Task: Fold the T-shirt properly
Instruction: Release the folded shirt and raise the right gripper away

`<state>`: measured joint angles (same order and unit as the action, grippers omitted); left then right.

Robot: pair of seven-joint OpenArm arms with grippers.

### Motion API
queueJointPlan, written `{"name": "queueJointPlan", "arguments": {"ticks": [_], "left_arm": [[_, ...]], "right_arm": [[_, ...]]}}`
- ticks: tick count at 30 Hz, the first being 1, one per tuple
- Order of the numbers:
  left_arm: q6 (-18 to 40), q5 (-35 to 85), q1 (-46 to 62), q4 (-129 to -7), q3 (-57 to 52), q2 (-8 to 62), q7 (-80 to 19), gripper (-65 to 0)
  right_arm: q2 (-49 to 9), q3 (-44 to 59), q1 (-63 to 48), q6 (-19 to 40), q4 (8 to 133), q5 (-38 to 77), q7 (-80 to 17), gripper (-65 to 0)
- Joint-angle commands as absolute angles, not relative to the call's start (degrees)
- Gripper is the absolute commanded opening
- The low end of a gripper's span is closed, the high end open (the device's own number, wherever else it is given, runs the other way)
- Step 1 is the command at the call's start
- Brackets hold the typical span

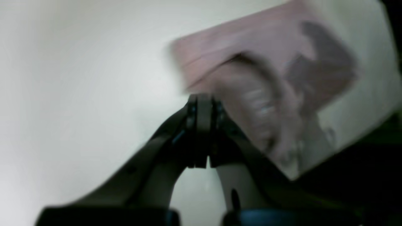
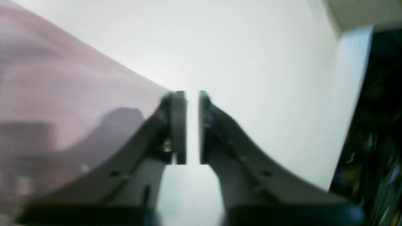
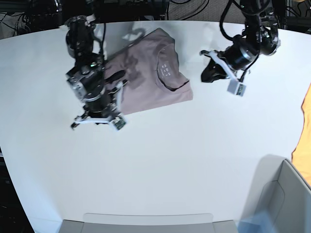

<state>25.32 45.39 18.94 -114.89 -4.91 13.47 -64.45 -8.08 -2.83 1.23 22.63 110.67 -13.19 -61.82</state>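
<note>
The dusty mauve T-shirt [image 3: 150,80] lies only partly folded in an uneven, bent shape at the back middle of the white table [image 3: 170,160], neck label facing up. My right gripper [image 3: 122,81] hovers at the shirt's left edge. In the right wrist view the right gripper [image 2: 192,94] has its jaws drawn nearly together with only a thin slit and nothing between them, and the T-shirt [image 2: 47,94] lies just to its left. My left gripper [image 3: 206,75] is off the shirt's right side, apart from it. Seen from the left wrist, this gripper [image 1: 201,97] is shut and empty, with the blurred T-shirt [image 1: 251,62] beyond.
A bright orange cloth [image 3: 306,121] pokes in at the right edge. A grey bin [image 3: 284,194] stands at the front right corner and a grey tray rim [image 3: 146,222] runs along the front edge. Dark cables and equipment lie behind the table.
</note>
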Motion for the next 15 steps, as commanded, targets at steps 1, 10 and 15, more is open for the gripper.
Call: {"name": "queueJointPlan", "arguments": {"ticks": [1, 10, 15], "left_arm": [[25.54, 46.02, 18.15, -115.74, -2.24, 13.76, -64.22, -65.0], [25.54, 29.05, 14.11, -115.65, 23.96, 13.76, -64.22, -65.0], [25.54, 15.16, 11.12, -112.66, 36.62, 13.58, -64.48, -65.0]], "right_arm": [[-9.36, 0.04, 2.59, 22.64, 110.37, -10.68, -61.14, -65.0], [-17.36, 3.82, 2.51, 22.64, 99.74, -6.73, -60.97, -65.0], [-16.92, 2.68, 2.15, 22.73, 98.59, -6.73, -60.97, -65.0]]}}
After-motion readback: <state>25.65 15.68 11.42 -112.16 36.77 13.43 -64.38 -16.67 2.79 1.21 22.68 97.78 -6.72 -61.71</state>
